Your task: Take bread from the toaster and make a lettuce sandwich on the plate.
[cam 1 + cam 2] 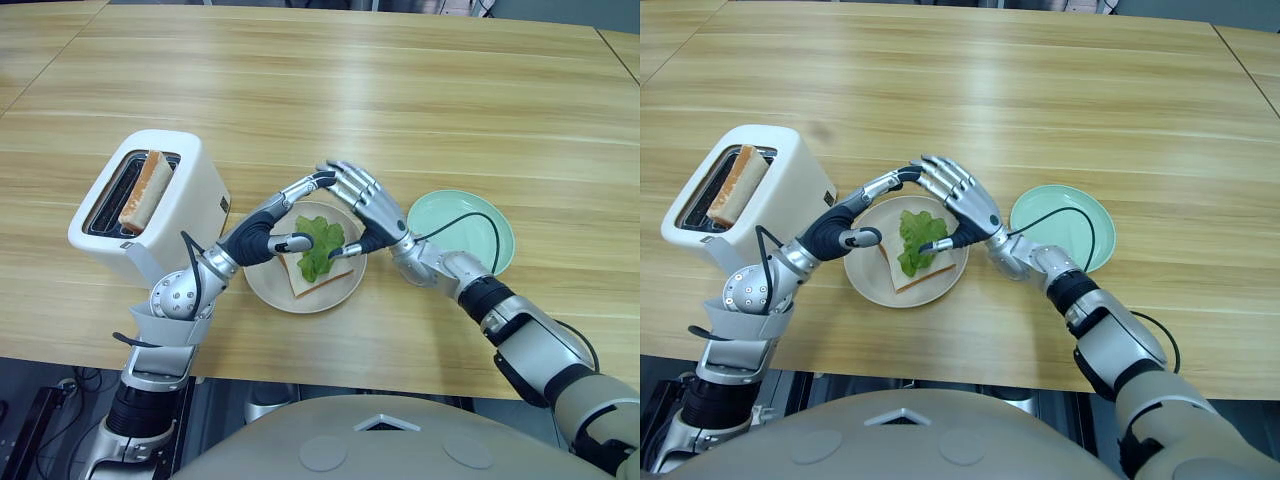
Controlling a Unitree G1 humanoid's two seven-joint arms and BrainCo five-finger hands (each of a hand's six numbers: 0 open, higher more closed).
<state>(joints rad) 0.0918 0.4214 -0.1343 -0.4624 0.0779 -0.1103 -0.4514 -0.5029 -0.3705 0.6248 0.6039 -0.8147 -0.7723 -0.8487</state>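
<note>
**Ana:** One slice [146, 190] stands in the toaster [150, 205], out past the outer side of the left hand [270, 225]. A second slice [305, 283] lies flat on the plate [262, 290] below both hands, with the lettuce [320, 245] on top of it.

**Ben:** Is either hand holding anything?

**Ana:** Nothing I can make out. The left hand arches over the plate's left side, loosely spread, with one finger stretched across the far rim. The right hand [365, 205] is spread wide over the plate's right side, its thumb tip at the lettuce's edge. I cannot tell whether it touches.

**Ben:** How would the slice in the toaster handle?

**Ana:** Light and stiff, I'd judge, with a dry crust that crumbles if squeezed. Its top edge stands clear of the slot, so pinch it there across the flat faces and lift straight up so it doesn't catch.

**Ben:** And the lettuce?

**Ana:** Soft, limp and nearly weightless. It could slide or cling to a fingertip, so bread should come down flat from above.

**Ben:** Anything close by?

**Ana:** A green plate [500, 235] sits on the counter [400, 90] just behind the right hand's wrist.
</note>
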